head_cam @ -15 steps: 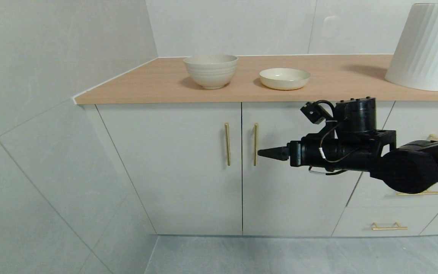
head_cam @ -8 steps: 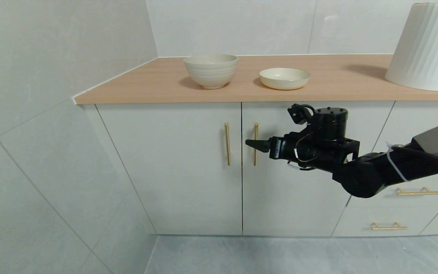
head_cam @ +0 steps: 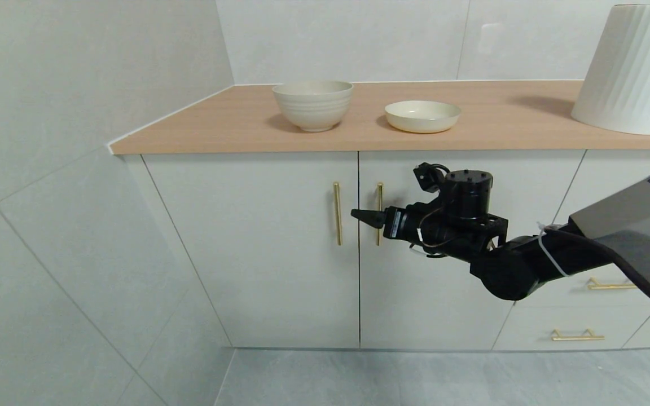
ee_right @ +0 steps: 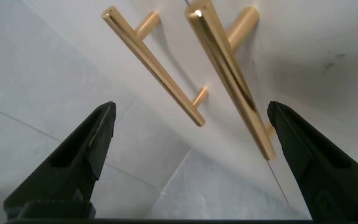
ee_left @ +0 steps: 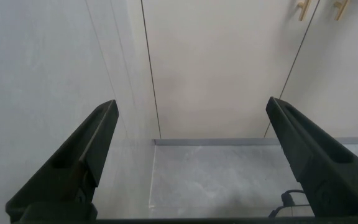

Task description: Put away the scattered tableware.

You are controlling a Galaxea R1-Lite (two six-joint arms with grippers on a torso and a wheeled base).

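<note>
From the head camera I see the deep bowl (head_cam: 312, 104) and the shallow dish (head_cam: 422, 116) sitting upright on the wooden countertop (head_cam: 218, 127). They are near each other but apart, with the bowl toward my left. A white ribbed container (head_cam: 635, 70) stands at the counter's far right. Below, both cabinet doors are shut, each with an upright gold handle beside the centre seam: the left door handle (head_cam: 337, 213) and the right door handle (head_cam: 380, 213). My right gripper (head_cam: 360, 215) is stretched out level in front of the doors. It crosses the right door handle at about mid-height, and its tip sits between the two handles. Seen side-on here, I cannot judge how far its fingers are spread. A gold drawer pull (head_cam: 578, 336) shows at lower right.

On the left wrist camera, my left gripper (ee_left: 191, 107) hangs low, facing the foot of a cabinet door (ee_left: 216, 68) where it meets the grey floor (ee_left: 229, 180), with the tiled wall (ee_left: 42, 62) alongside. Its fingers (ee_left: 73, 168) are spread wide and empty.

On the right wrist camera, the right gripper's fingers (ee_right: 73, 168) are also spread wide. Both gold handles lie close ahead, framed between them, and neither finger touches a handle.
</note>
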